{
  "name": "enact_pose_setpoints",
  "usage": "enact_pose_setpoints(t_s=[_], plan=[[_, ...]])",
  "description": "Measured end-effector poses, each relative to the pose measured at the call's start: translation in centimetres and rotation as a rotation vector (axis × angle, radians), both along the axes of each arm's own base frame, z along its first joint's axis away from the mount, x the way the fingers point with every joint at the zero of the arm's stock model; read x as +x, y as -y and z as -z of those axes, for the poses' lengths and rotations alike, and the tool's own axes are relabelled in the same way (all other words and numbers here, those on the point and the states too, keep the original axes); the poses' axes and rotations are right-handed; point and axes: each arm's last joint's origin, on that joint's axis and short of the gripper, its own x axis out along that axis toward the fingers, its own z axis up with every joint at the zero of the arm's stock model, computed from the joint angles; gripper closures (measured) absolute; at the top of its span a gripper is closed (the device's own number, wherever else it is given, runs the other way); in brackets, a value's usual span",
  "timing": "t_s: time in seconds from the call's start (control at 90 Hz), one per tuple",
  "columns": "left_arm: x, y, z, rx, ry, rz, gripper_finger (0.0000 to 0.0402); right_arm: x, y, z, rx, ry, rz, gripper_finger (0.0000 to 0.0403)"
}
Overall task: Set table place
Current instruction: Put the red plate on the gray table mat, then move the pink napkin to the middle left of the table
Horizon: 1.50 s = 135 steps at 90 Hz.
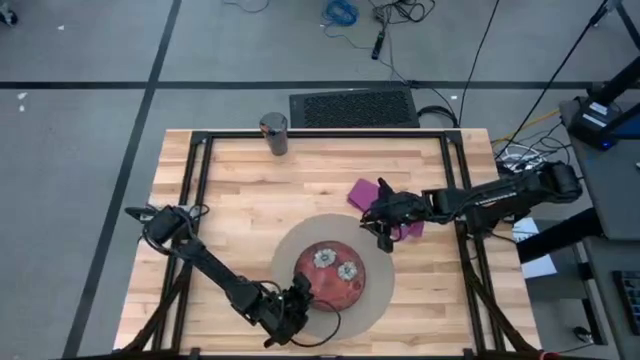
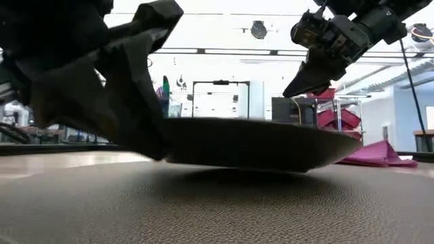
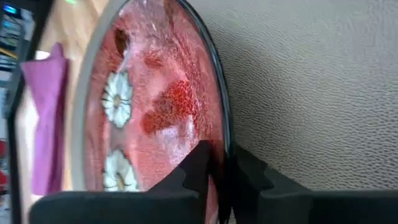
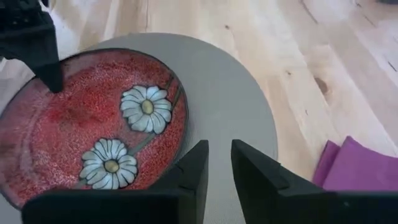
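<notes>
A red plate [image 1: 335, 270] with two white daisies lies on the round beige mat [image 1: 381, 278] near the table's [image 1: 250, 190] front edge. My left gripper [image 1: 297, 303] is shut on the plate's near-left rim. My right gripper [image 1: 384, 238] hovers above the mat's far-right edge, pointing down toward the plate [image 4: 81, 124]. Its fingers are nearly together with nothing between them. A crumpled purple napkin [image 1: 365, 192] lies on the wood just behind it. My left gripper pinches the plate's rim [image 3: 219, 149] between its two fingers, one on the red upper face and one under the rim. The fingers come nearly level from the table's near-left side. In the low view the plate [image 2: 258, 146] sits low over the mat [image 2: 203, 210]. Whether its base touches cannot be told.
A grey metal cup [image 1: 274, 133] stands at the table's far edge, left of centre. A black grille-like panel [image 1: 355, 108] lies just beyond that edge. Bare wood shows left of the mat and across the far half.
</notes>
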Motion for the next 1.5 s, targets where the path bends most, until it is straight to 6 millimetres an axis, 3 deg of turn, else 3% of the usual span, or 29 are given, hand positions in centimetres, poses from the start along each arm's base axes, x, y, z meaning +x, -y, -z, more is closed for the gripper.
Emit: enact_pose_setpoints(t_s=[0.933, 1.5], plan=[[-0.2, 0.6, -0.2, -0.087, 0.032, -0.048, 0.0250, 0.0, 0.0, 0.0, 0.011, -0.007, 0.002, 0.0344], [-0.5, 0.5, -2.0, -0.117, 0.081, -0.075, 0.0239, 0.0, -0.3, 0.0, 0.024, 0.000, -0.004, 0.0344]])
